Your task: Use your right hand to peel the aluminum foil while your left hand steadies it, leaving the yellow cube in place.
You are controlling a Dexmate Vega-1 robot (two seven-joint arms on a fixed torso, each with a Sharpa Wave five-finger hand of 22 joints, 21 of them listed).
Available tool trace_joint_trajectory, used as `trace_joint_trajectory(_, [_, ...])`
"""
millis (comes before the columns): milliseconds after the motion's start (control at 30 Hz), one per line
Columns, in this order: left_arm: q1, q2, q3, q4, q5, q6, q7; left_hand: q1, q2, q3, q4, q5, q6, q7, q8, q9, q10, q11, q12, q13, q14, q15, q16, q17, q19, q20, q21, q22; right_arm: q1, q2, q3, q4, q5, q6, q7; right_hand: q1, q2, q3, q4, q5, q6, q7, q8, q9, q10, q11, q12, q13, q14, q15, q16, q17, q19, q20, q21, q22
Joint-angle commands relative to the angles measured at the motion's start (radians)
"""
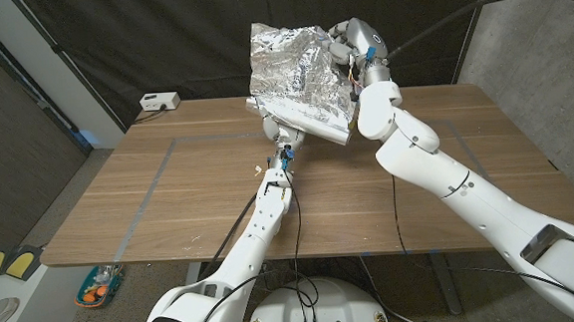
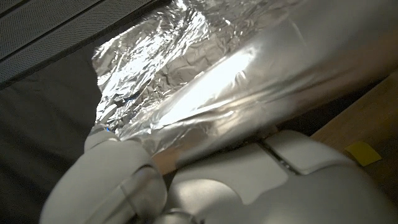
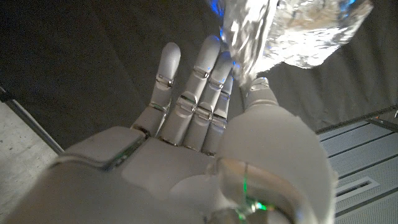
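A large crinkled sheet of aluminum foil [image 1: 297,80] hangs in the air over the table's far middle. My right hand [image 1: 355,45] is raised at its upper right corner, pinching the foil [image 3: 249,43] between thumb and fingers [image 3: 208,81], the other fingers held straight. My left hand [image 1: 283,137] sits at the sheet's lower edge, mostly hidden beneath it. In the left wrist view its fingers [image 2: 121,165] curl against the foil [image 2: 205,87] at that edge. A small yellow cube [image 2: 362,152] lies on the bare wood beside the left hand.
The wooden table [image 1: 169,198] carries grey tape lines [image 1: 149,194]. A white power box [image 1: 160,102] sits at the far left corner. Black curtain hangs behind the table. Wide bare wood lies to both sides of the arms.
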Motion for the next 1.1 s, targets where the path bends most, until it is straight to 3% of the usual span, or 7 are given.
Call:
trace_joint_trajectory(33, [0.005, 0.003, 0.004, -0.011, -0.004, -0.002, 0.005, 0.002, 0.005, -0.011, 0.000, 0.009, -0.005, 0.000, 0.010, 0.007, 0.000, 0.001, 0.006, 0.002, -0.004, -0.023, -0.006, 0.005, 0.009, 0.001, -0.005, 0.003, 0.030, -0.065, -0.012, -0.021, 0.052, -0.011, 0.166, -0.160, -0.064, -0.082, 0.068, 0.019, -0.164, 0.019, 0.002, -0.043, -0.198, 0.041, -0.154, -0.084, -0.166, 0.081, -0.113, -0.097, -0.094, 0.010, -0.030, -0.019])
trace_joint_trajectory(167, [0.007, 0.003, 0.005, -0.014, -0.006, -0.004, 0.002, 0.002, 0.008, -0.015, 0.004, 0.010, -0.006, 0.003, 0.013, 0.012, 0.001, 0.002, 0.005, 0.000, -0.004, -0.022, -0.008, 0.006, 0.010, 0.002, -0.008, 0.003, 0.011, -0.065, 0.014, -0.007, 0.094, 0.056, 0.151, -0.288, -0.108, -0.158, 0.115, 0.041, -0.239, 0.036, 0.009, -0.063, -0.326, 0.084, -0.221, -0.151, -0.321, 0.168, -0.209, -0.150, -0.221, 0.114, -0.126, -0.036])
trace_joint_trajectory(267, [0.012, 0.004, 0.005, -0.020, -0.007, -0.004, 0.003, 0.004, 0.013, -0.016, 0.006, 0.012, -0.004, 0.003, 0.017, 0.016, 0.001, 0.002, 0.005, -0.001, -0.002, -0.020, -0.008, 0.008, 0.009, 0.001, -0.010, 0.003, -0.005, -0.056, 0.030, 0.005, 0.113, 0.097, 0.123, -0.373, -0.098, -0.194, 0.136, 0.053, -0.288, 0.034, 0.010, -0.068, -0.399, 0.101, -0.239, -0.193, -0.423, 0.202, -0.233, -0.178, -0.331, 0.191, -0.238, -0.038])
trace_joint_trajectory(533, [0.027, 0.011, 0.003, -0.046, -0.018, 0.007, 0.010, 0.008, 0.040, -0.012, 0.017, 0.018, -0.001, 0.003, 0.024, 0.024, 0.005, 0.008, 0.009, 0.000, 0.001, -0.018, -0.010, 0.010, 0.010, 0.003, -0.015, 0.004, -0.023, -0.043, 0.034, -0.010, 0.104, 0.089, 0.086, -0.415, -0.079, -0.208, 0.138, 0.061, -0.320, 0.028, 0.009, -0.070, -0.429, 0.134, -0.239, -0.219, -0.492, 0.230, -0.237, -0.199, -0.388, 0.218, -0.301, -0.037])
trace_joint_trajectory(700, [0.044, 0.025, 0.001, -0.078, -0.025, 0.020, 0.035, 0.073, 0.224, 0.060, 0.053, 0.027, 0.074, -0.006, 0.070, 0.047, 0.050, 0.011, 0.030, -0.002, 0.032, -0.016, -0.012, 0.019, 0.005, 0.006, -0.032, 0.005, -0.042, -0.037, 0.035, -0.031, 0.086, 0.081, 0.053, -0.420, -0.072, -0.209, 0.137, 0.062, -0.326, 0.027, 0.009, -0.070, -0.440, 0.131, -0.241, -0.224, -0.505, 0.230, -0.238, -0.203, -0.396, 0.225, -0.312, -0.037])
trace_joint_trajectory(767, [0.051, 0.035, 0.002, -0.094, -0.026, 0.028, 0.043, 0.087, 0.245, 0.078, 0.059, 0.026, 0.090, -0.008, 0.077, 0.049, 0.054, 0.010, 0.034, 0.000, 0.037, -0.017, -0.013, 0.020, 0.004, 0.004, -0.036, 0.004, -0.050, -0.033, 0.038, -0.038, 0.079, 0.081, 0.036, -0.421, -0.070, -0.209, 0.137, 0.062, -0.329, 0.026, 0.008, -0.070, -0.440, 0.130, -0.241, -0.225, -0.508, 0.230, -0.238, -0.204, -0.397, 0.226, -0.314, -0.037])
trace_joint_trajectory(1100, [0.090, 0.078, 0.003, -0.176, -0.033, 0.051, 0.103, 0.159, 0.258, 0.187, 0.087, 0.012, 0.142, -0.004, 0.095, 0.052, 0.090, 0.009, 0.054, 0.003, 0.081, -0.025, -0.009, 0.025, 0.012, 0.000, -0.045, 0.003, -0.097, -0.044, 0.075, -0.099, 0.031, 0.090, -0.028, -0.438, -0.048, -0.222, 0.120, 0.064, -0.455, -0.006, 0.002, -0.072, -0.564, 0.124, -0.250, -0.266, -0.637, 0.233, -0.242, -0.250, -0.455, 0.262, -0.415, -0.037])
